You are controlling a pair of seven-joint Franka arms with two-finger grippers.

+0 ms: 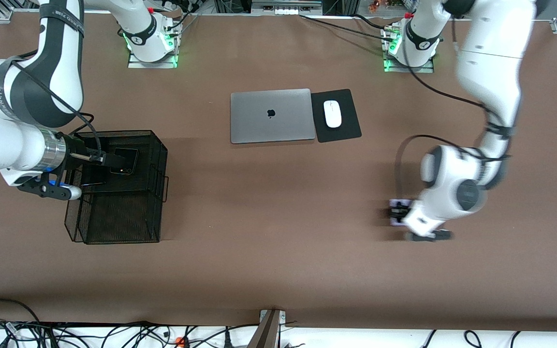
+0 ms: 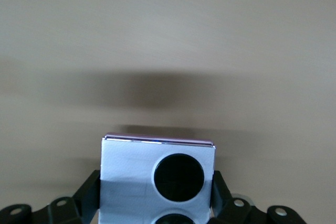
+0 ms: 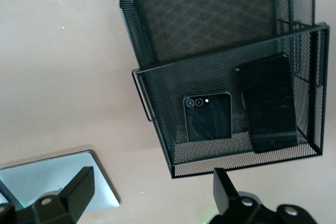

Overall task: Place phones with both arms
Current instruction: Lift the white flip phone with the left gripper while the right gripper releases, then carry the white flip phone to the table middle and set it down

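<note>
A black wire-mesh basket (image 3: 157,103) with two compartments stands on the brown table (image 3: 68,77). In one compartment lie a small squarish black flip phone (image 3: 208,116) and, just beside it, a long black slab phone (image 3: 268,103) against the mesh wall. The right gripper (image 3: 152,198) hangs over the table at the basket's edge, its dark fingers (image 3: 79,187) spread wide and empty. A grey laptop's corner (image 3: 58,177) shows nearby.

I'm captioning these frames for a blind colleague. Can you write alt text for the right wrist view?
A black mesh basket holds a small black flip phone and a long black phone side by side. The open right tool hangs above, with a grey laptop corner showing.
</note>
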